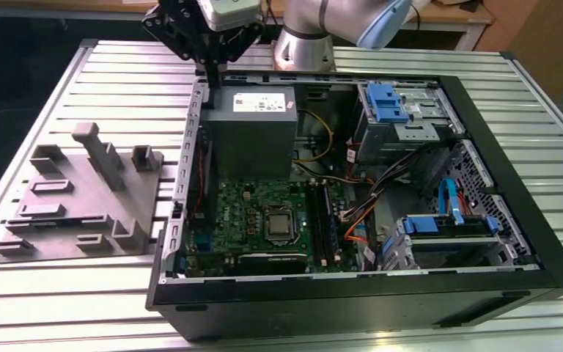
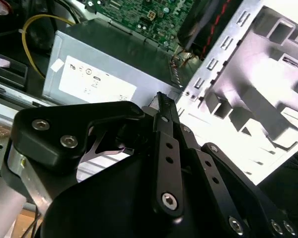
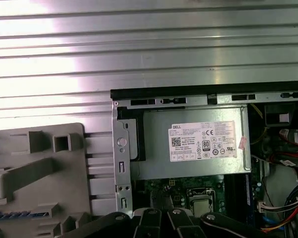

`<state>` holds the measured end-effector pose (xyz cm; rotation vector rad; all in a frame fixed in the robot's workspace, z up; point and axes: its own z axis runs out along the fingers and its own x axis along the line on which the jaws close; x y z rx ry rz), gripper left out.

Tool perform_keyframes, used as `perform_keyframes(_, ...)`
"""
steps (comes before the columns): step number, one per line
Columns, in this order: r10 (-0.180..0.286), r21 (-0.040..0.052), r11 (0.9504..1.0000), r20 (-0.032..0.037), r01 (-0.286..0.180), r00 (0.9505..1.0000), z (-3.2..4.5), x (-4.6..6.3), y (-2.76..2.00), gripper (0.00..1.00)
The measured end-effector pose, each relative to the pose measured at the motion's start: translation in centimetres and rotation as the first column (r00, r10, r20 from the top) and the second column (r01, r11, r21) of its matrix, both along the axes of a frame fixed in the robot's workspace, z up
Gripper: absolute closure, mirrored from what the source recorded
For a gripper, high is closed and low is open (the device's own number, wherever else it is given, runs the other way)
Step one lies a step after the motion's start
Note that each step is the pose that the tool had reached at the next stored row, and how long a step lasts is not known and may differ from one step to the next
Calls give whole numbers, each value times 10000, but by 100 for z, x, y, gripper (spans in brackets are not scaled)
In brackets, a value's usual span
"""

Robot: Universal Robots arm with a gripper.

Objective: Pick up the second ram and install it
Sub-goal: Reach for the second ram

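Note:
My black gripper [image 1: 206,72] hangs above the back corner of the open computer case [image 1: 516,220] on the exterior view's left, over the grey power-supply box [image 1: 252,125]. In the second wrist view the gripper [image 2: 161,99] has its fingers pressed together, with nothing showing between them. A thin dark strip with a bluish sheen [image 3: 15,214] lies in a slot of the grey fixture block [image 3: 35,173]; I cannot tell whether it is the second ram. In the case, dark sticks [image 1: 328,220] stand in the slots beside the processor socket [image 1: 278,224].
The fixture block [image 1: 76,198], with its upright post [image 1: 100,158], sits on the slatted table to the exterior view's left of the case. Inside the case are the green motherboard [image 1: 247,220], loose cables [image 1: 360,213] and blue-tabbed drive cages [image 1: 399,103]. The arm's base [image 1: 306,37] stands behind the case.

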<state>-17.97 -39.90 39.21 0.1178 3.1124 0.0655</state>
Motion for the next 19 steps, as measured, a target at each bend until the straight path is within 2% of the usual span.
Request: perform_keyframes(19,-1,0,10000,5,1,10000,-5,-400,0,90)
